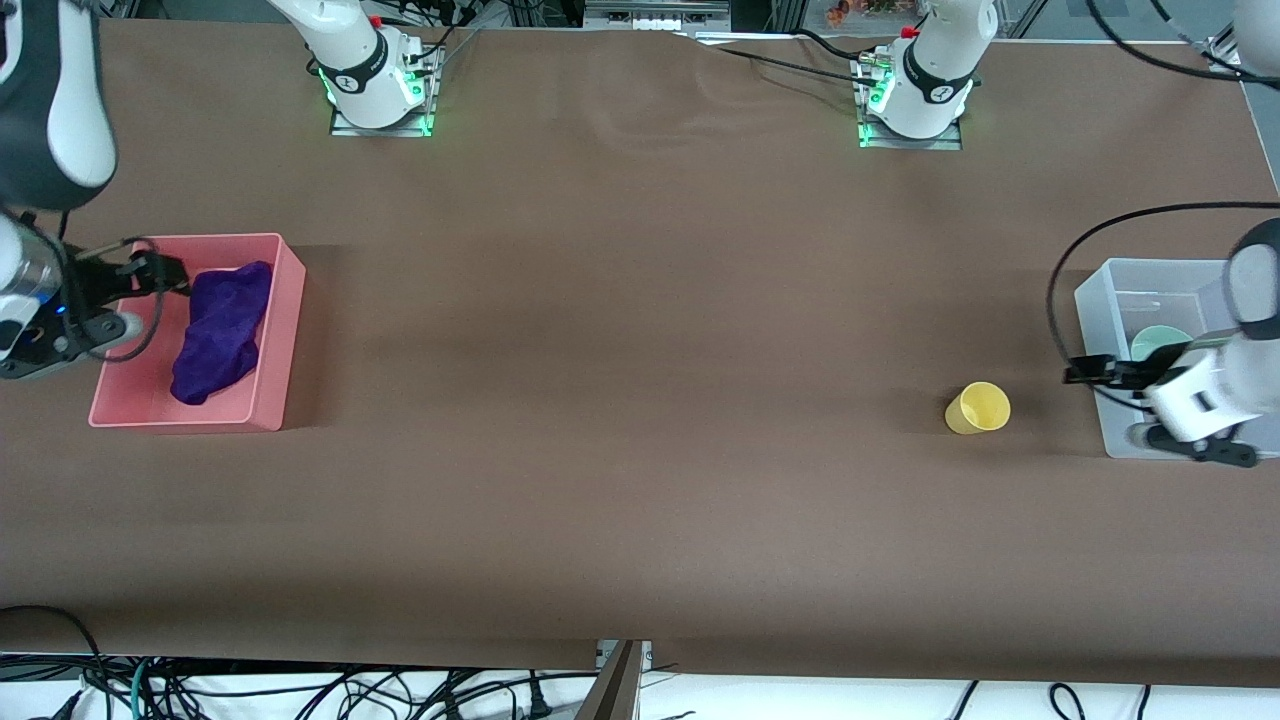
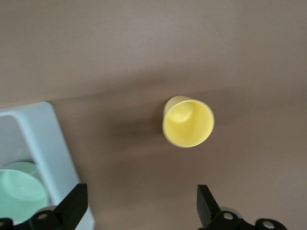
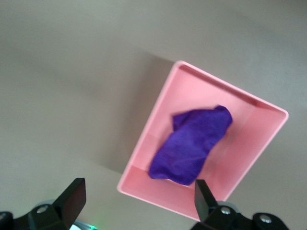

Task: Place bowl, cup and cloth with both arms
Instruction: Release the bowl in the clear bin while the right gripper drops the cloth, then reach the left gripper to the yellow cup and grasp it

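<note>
Cup (image 1: 978, 408) is the one thing left out on the bare counter (image 1: 640, 400), upright toward the left arm's end, just beside the clear bin (image 1: 1100, 300). Reading the counter as a clock face from the high camera, the cup sits around four o'clock, the clear bin at about three, and the pink bin (image 1: 285, 330) over at nine. Bowl (image 1: 1155, 340) rests inside the clear bin, partly hidden by the arm above it, and the cloth (image 1: 222, 330) lies crumpled in the pink bin, so two of the three items look settled. The left gripper (image 1: 1100, 370) hovers over the clear bin's edge that faces the cup, jaws spread wide and holding nothing; its wrist view shows the cup's open mouth (image 2: 188, 122) well clear of both fingers (image 2: 72, 206). The right gripper (image 1: 150, 272) hangs over the pink bin's rim, also released and empty, and seems to have nothing more to do here, so it can wait. To finish well, I'd say the left gripper should swing over the cup, centre the rim between its jaws or pinch one wall, come straight down so the light cup doesn't tip or skid, then lift high enough to clear the bin wall.
</note>
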`<state>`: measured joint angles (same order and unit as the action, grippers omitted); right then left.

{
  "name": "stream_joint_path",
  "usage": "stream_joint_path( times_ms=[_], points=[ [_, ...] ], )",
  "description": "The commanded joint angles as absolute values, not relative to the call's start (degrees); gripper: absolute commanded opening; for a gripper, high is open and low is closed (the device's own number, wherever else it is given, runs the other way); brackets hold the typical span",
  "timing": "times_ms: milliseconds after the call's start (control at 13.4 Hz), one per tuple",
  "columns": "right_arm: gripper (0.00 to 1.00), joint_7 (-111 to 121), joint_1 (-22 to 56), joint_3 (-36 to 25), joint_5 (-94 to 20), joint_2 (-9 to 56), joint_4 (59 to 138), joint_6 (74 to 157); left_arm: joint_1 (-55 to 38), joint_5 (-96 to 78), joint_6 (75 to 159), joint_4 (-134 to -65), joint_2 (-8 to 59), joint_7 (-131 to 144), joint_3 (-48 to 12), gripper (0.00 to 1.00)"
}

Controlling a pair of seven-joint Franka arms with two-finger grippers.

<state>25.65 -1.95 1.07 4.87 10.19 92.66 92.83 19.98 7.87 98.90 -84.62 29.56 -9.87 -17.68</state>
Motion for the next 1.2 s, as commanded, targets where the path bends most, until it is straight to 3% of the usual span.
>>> stream_joint_path(
  times_ms=[0, 299, 449, 673, 748, 1122],
  points=[
    [1.00, 15.17, -2.64, 5.17, 4.39, 7.83, 91.50, 90.62, 17.84, 10.10, 102.20, -84.90, 32.86, -6.15, -17.31, 1.00],
    [1.00, 11.25, -2.64, 8.53, 3.43, 6.59, 85.35, 82.29, 18.28, 10.46, 111.77, -91.83, 33.84, -6.15, -17.23, 0.97],
    [1.00, 11.08, -3.42, 7.13, 3.86, 5.28, 84.38, 82.34, 18.54, 10.46, 115.21, -92.29, 36.11, -6.24, -16.96, 0.71],
    [1.00, 11.60, -3.87, 4.04, 4.13, 3.87, 84.38, 87.36, 19.86, 10.46, 117.33, -92.55, 38.49, -6.24, -16.79, 0.10],
    [1.00, 10.99, -3.87, 4.04, 5.35, 3.52, 84.55, 88.15, 19.95, 10.46, 117.25, -93.33, 38.41, -6.15, -16.96, 0.00],
    [1.00, 1.15, -3.96, 4.48, 3.61, 3.60, 84.46, 84.91, 19.95, 9.85, 111.30, -92.20, 34.12, -6.15, -17.22, 0.00]
  ],
)
